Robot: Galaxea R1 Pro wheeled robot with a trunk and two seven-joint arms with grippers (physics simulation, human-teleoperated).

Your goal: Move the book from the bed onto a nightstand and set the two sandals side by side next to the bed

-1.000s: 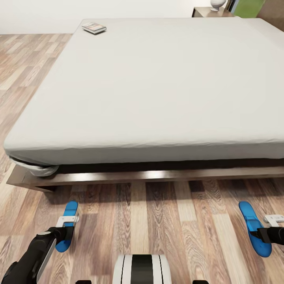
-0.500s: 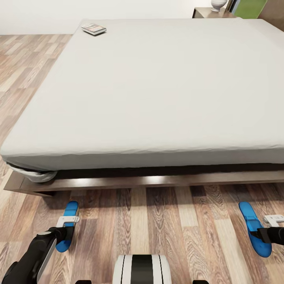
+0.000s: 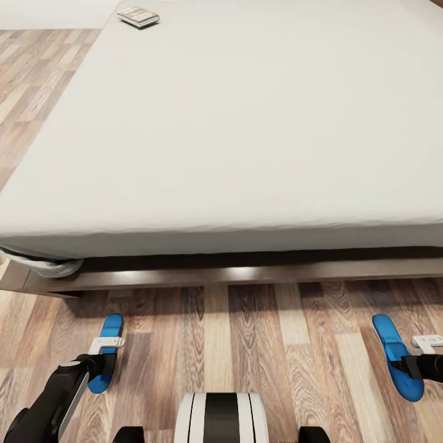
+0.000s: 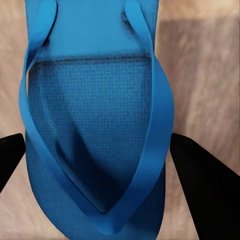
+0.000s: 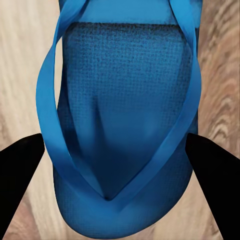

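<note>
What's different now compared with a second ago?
Mostly the view: the camera has tipped down or moved closer, so the bed and the book sit higher in the head view and the far nightstand is out of frame. Both sandals, left and right, remain at the grippers, far apart.

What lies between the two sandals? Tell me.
Bare wood-plank floor, plus the robot's white-and-black trunk lower down, between the left sandal and the right sandal, in the head view.

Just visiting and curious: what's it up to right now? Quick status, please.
Left gripper and right gripper each shut on a blue sandal, wide apart above the floor. Book on the bed's far corner. Nothing in the way.
</note>
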